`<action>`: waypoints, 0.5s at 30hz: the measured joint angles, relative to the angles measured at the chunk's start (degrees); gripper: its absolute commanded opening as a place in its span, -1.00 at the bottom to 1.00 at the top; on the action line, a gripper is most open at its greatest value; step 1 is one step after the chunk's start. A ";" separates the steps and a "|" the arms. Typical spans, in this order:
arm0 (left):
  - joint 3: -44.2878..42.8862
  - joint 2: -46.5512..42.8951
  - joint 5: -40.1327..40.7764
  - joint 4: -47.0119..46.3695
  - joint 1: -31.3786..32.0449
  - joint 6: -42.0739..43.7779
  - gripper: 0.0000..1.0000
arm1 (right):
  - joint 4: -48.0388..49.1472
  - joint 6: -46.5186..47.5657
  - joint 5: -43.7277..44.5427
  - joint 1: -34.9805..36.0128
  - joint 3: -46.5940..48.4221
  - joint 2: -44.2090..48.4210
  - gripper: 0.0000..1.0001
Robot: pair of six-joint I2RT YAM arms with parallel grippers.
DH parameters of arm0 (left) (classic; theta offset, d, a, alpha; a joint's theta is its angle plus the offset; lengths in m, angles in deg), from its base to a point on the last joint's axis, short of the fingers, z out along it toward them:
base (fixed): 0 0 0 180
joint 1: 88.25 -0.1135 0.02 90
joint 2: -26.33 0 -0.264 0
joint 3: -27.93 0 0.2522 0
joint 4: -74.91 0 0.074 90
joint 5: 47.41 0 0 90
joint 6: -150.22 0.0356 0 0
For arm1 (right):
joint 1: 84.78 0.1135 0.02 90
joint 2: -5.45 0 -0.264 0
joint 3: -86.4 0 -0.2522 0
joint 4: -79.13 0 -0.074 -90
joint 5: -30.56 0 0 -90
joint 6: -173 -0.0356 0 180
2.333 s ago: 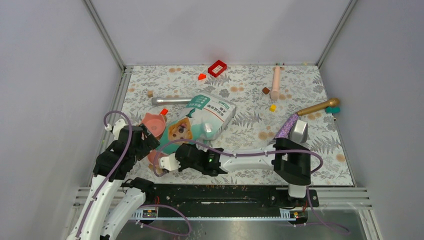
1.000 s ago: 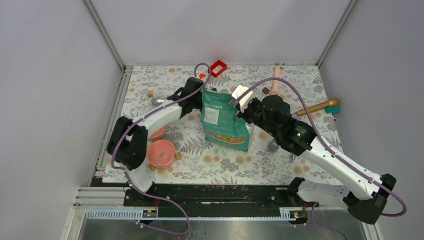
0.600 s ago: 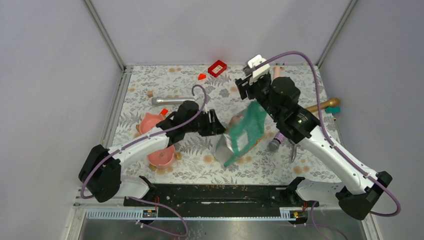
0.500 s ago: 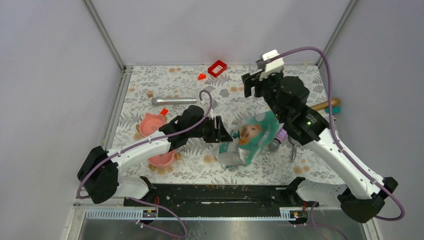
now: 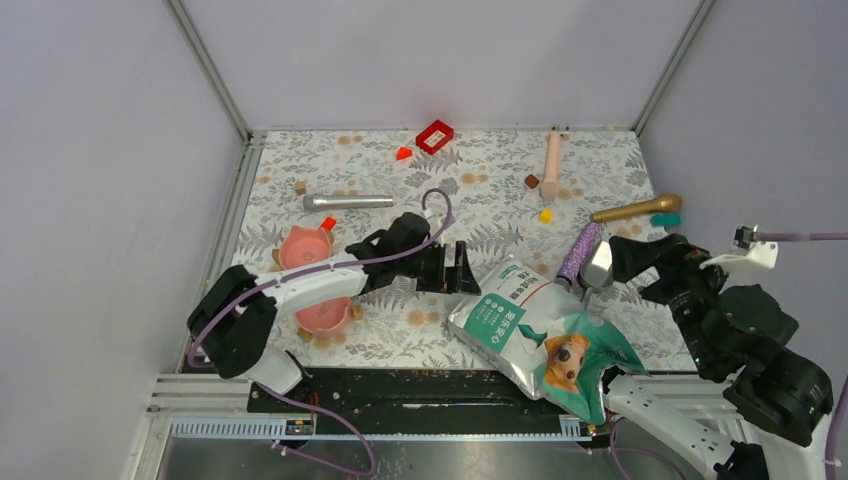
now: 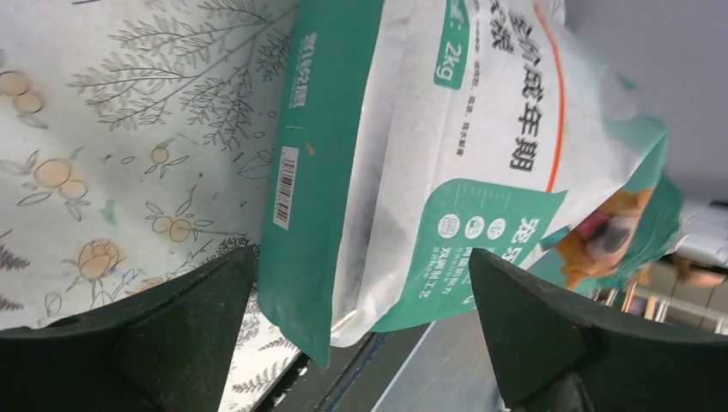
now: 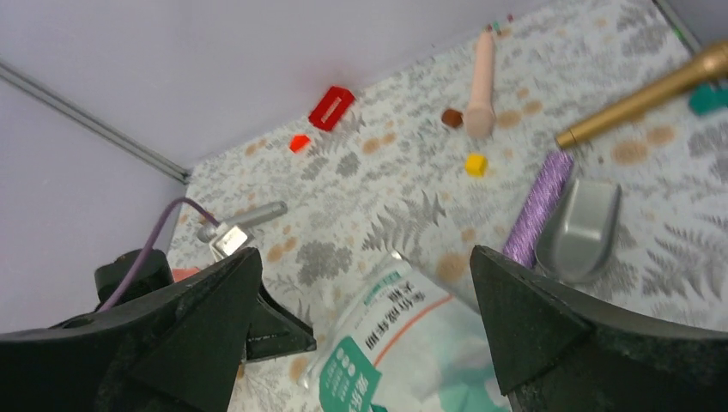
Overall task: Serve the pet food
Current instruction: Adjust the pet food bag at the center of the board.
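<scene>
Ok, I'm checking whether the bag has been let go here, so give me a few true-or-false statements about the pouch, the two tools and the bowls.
1. The pet food pouch lies flat with the dog's face up. True.
2. The right tool is clamped on the pouch. False: it is open and well clear of the pouch, holding nothing.
3. The left tool is open, close to the pouch's end. True.
4. In the top view, the pink bowls sit to the right of the pouch. False: they sit to its left, by the left arm.
</scene>
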 measured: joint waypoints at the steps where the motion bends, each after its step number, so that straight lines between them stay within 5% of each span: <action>1: -0.79 1.55 -1.05 0.24 0.20 1.40 0.97 | -2.86 -2.25 0.46 -0.02 -0.26 1.33 0.99; 15: -6.49 10.64 -6.93 2.10 5.07 17.09 0.98 | -33.33 -24.20 -9.42 -0.02 -7.32 -6.49 0.99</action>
